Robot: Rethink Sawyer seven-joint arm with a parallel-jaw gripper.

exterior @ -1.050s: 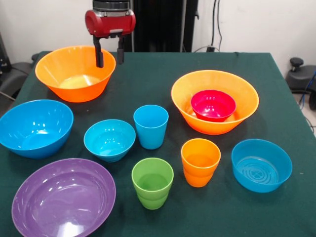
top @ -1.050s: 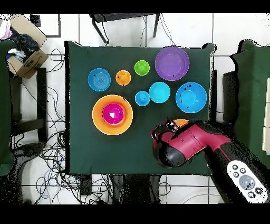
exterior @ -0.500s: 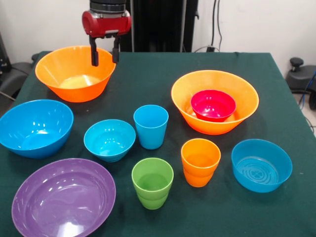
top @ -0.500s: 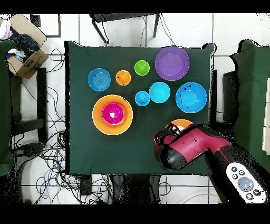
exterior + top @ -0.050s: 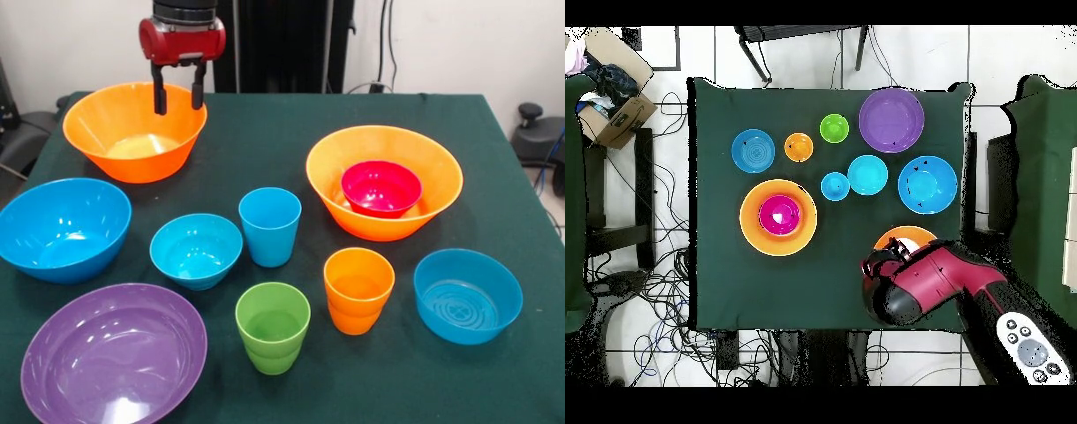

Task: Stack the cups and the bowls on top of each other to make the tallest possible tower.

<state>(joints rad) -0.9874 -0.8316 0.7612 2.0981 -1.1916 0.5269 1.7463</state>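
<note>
Orange bowl point(image 5: 132, 131) shows whole in front; overhead, arm point(image 5: 950, 285) covers it.

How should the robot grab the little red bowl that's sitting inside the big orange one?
Probably by the red bowl's rim, coming straight down from above with one finger inside and one outside. It sits upright and open inside the orange bowl, whose walls block a sideways approach. The side of the rim with the widest gap to the orange wall looks easiest.
</note>
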